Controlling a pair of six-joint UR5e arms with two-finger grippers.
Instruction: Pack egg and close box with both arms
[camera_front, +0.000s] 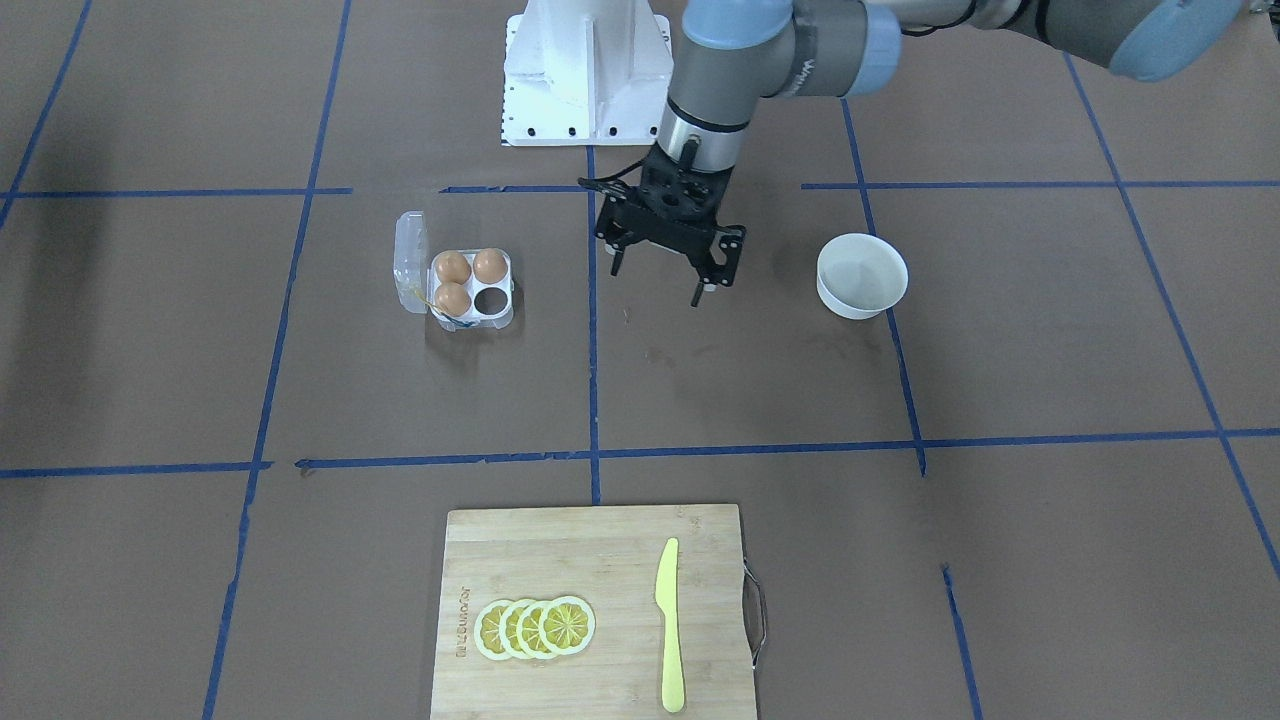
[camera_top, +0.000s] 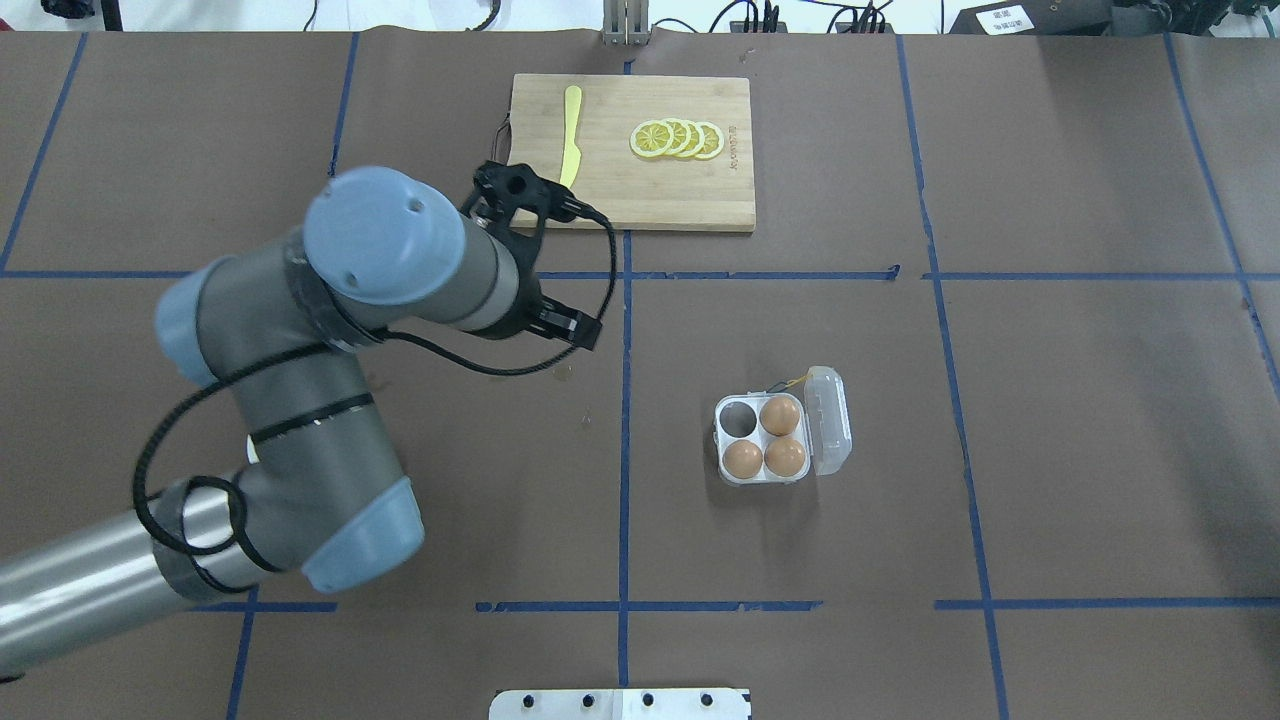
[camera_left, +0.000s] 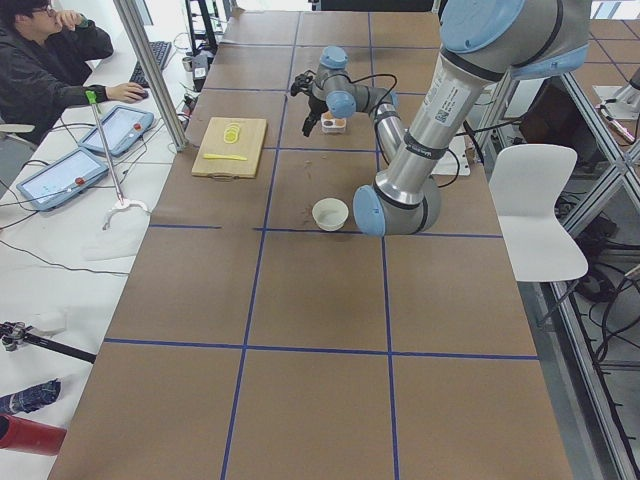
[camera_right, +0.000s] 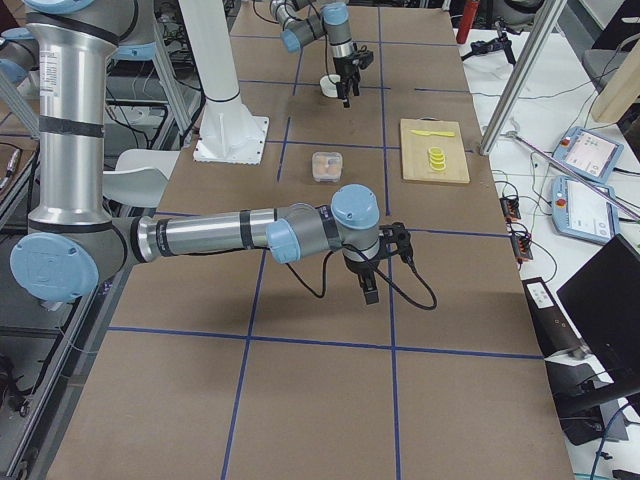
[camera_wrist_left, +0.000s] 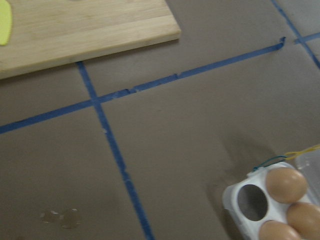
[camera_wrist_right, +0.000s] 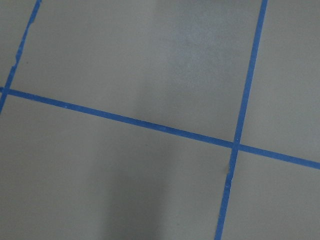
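Observation:
The clear box (camera_front: 500, 318) stands on the table with its lid (camera_front: 408, 262) open and lying to one side. Three brown eggs (camera_front: 452, 267) sit in its cups and one cup (camera_front: 492, 299) is empty. I cannot tell the eggs apart. My left gripper (camera_front: 658, 283) is open and empty above the table, between the box and a white bowl. The left wrist view shows the box (camera_wrist_left: 235, 197) at the bottom right. My right gripper (camera_right: 368, 288) hangs over bare table far from the box (camera_right: 325, 165); I cannot tell whether it is open.
An empty white bowl (camera_front: 862, 275) stands on the left arm's side. A wooden cutting board (camera_front: 590, 610) with lemon slices (camera_front: 535, 628) and a yellow knife (camera_front: 670, 625) lies at the far edge. The white pedestal (camera_front: 585, 70) is at the robot's side.

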